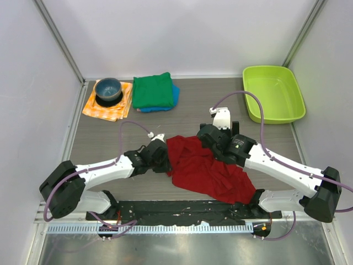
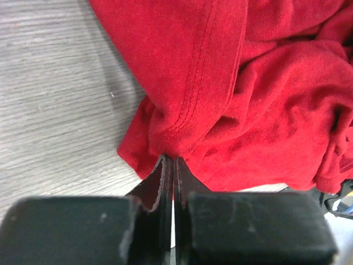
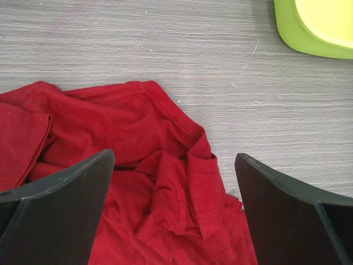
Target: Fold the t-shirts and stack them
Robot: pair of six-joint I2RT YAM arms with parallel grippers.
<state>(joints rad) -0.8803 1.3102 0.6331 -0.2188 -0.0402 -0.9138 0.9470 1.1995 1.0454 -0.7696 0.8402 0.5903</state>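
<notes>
The dark red t-shirt (image 1: 207, 168) lies crumpled on the table's near middle. It also shows in the left wrist view (image 2: 237, 94) and the right wrist view (image 3: 138, 182). My left gripper (image 1: 164, 160) (image 2: 172, 161) is shut on the shirt's left hem edge. My right gripper (image 1: 212, 142) (image 3: 174, 165) is open, its jaws spread wide above a bunched sleeve fold at the shirt's far edge. A folded bright green t-shirt (image 1: 153, 90) lies on a folded blue t-shirt (image 1: 174, 96) at the back.
A dark blue bowl (image 1: 108, 90) sits on an orange-and-white checked cloth (image 1: 105, 109) at the back left. A lime green bin (image 1: 273, 94) stands at the back right; its corner shows in the right wrist view (image 3: 314, 25).
</notes>
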